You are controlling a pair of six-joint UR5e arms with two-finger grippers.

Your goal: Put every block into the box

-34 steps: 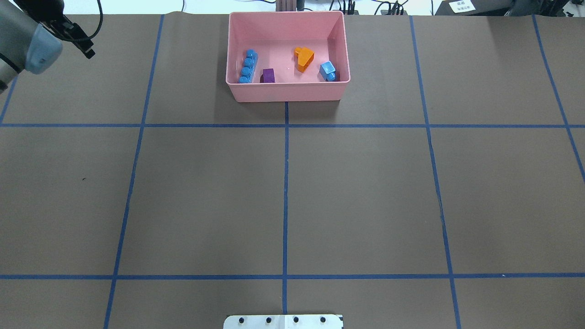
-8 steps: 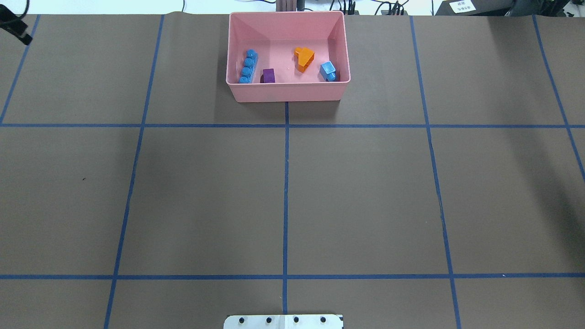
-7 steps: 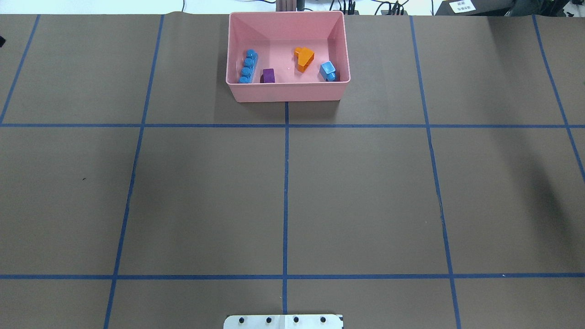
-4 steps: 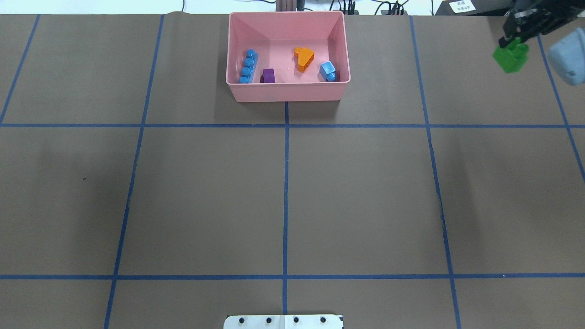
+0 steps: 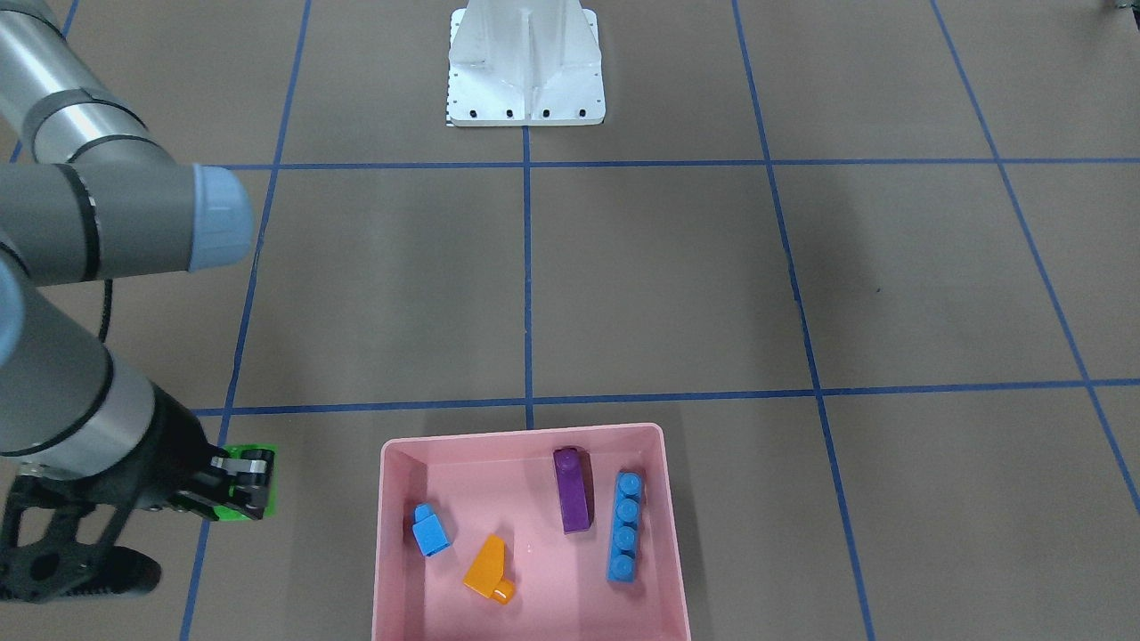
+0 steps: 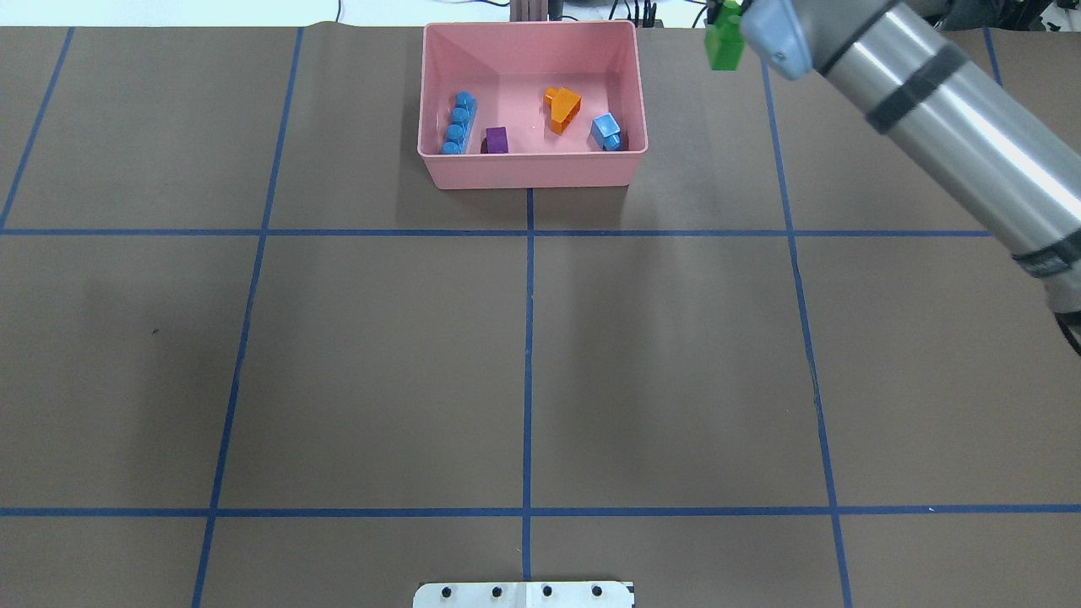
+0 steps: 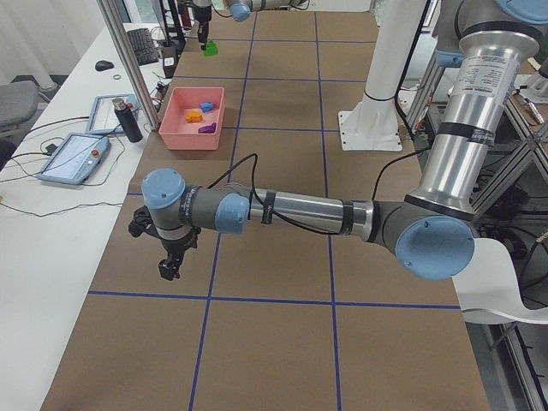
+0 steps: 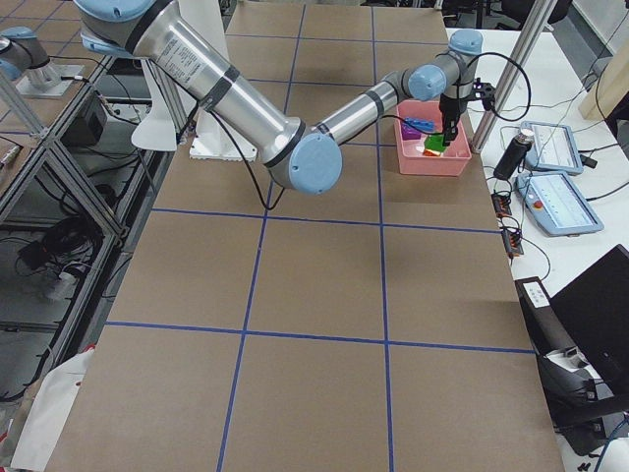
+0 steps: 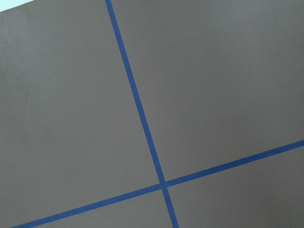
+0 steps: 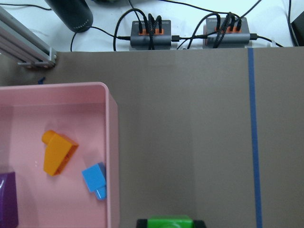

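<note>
My right gripper (image 5: 245, 487) is shut on the green two-stud block (image 5: 271, 481) and holds it above the table, just beside the pink box (image 5: 525, 436). In the overhead view the green block (image 6: 725, 49) hangs right of the box (image 6: 532, 169). The right wrist view shows the green block (image 10: 171, 222) at its bottom edge, outside the box rim (image 10: 111, 156). In the box lie the orange block (image 6: 561, 107), small blue block (image 6: 606, 130), long blue block (image 6: 458, 123) and purple block (image 6: 496, 139). My left gripper (image 7: 169, 267) hangs over the table's left end; I cannot tell whether it is open or shut.
The white metal base (image 5: 525, 62) stands at the robot's edge of the table. Cable hubs (image 10: 152, 33) and a black cylinder (image 10: 71, 12) sit just beyond the table's far edge. The left wrist view shows only brown table with blue tape lines.
My right arm has swung left with the green block, from the far right of the table to just beside the box. The left arm left the overhead view earlier.
</note>
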